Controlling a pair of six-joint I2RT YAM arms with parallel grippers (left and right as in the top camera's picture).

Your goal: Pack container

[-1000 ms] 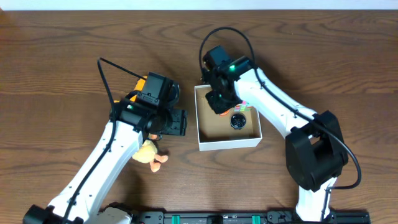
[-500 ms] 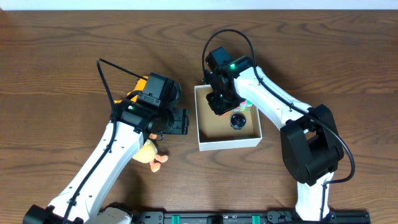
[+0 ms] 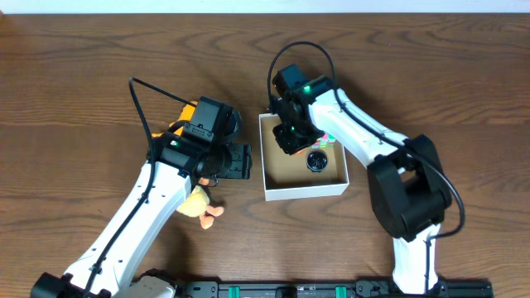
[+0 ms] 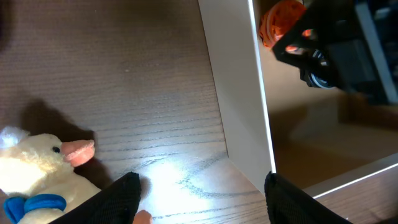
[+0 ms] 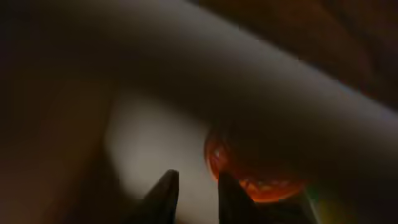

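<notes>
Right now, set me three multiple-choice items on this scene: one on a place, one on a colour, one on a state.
1. Relative to the container, the plush duck lies: A inside; B outside, on the table; C on its rim.
2. The container's walls are: A white; B blue; C black.
3. The left gripper is: A open, empty; B shut on the duck; C shut on a wall.
Answers: B, the duck rests on the table beside the container; A, thin white walls show; A, jaws apart, nothing between.

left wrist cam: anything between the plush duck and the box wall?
Nothing. In the left wrist view only bare wood of the table separates the plush duck from the container.
</notes>
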